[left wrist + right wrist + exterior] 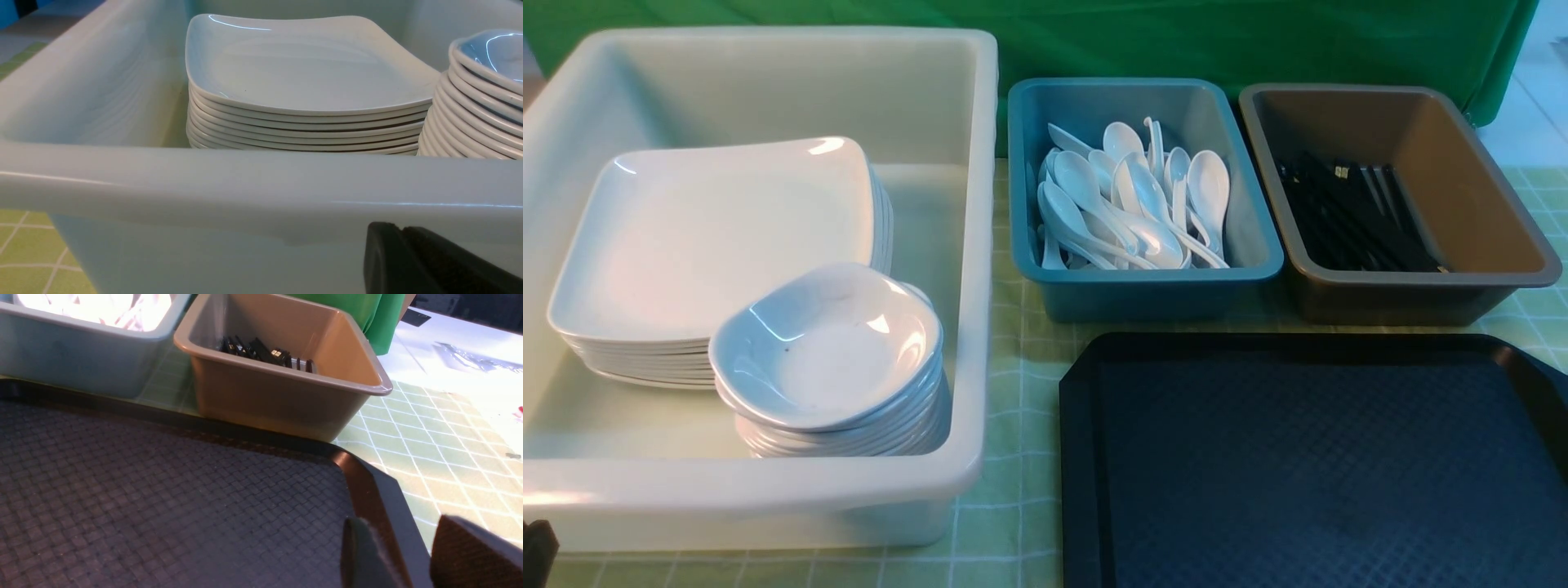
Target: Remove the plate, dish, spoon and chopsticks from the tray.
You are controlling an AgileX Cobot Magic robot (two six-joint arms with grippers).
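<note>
**Gloss against matt**

Glossy white plates point(711, 237) and dishes point(829, 347) catch the light; the white tub point(768, 482) shines, smooth plastic. The black tray point(1307, 465) looks matt, diamond-textured. Blue tub point(1143, 290), brown tub point(1413, 294): smooth plastic.

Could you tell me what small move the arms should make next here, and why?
Probably just open the left gripper. The tray shows nothing on it, plates and dishes are stacked in the white tub, spoons fill the blue bin, chopsticks the brown one. The left gripper looks shut and the right gripper open; both hold nothing.
</note>
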